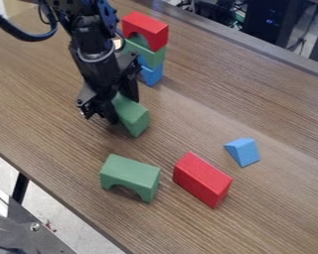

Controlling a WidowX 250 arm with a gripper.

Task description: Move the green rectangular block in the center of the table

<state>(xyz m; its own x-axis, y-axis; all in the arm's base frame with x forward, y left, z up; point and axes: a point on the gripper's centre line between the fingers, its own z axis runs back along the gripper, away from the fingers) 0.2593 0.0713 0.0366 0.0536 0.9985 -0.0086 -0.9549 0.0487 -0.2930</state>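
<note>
On the surface [281, 223], left of view centre, gripper [121, 105] is holding green rectangular block [133, 118]; multicoloured stack [150, 55] is standing close behind, green arch [130, 172] and red block [201, 178] are lying in front, blue wedge [243, 151] is sitting rightward

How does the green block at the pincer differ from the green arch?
The green block has flat visible faces; the green arch has a curved cutout underneath. The green block is partly hidden by the pincer; the green arch stands apart, nearer the camera. Both are green.
</note>
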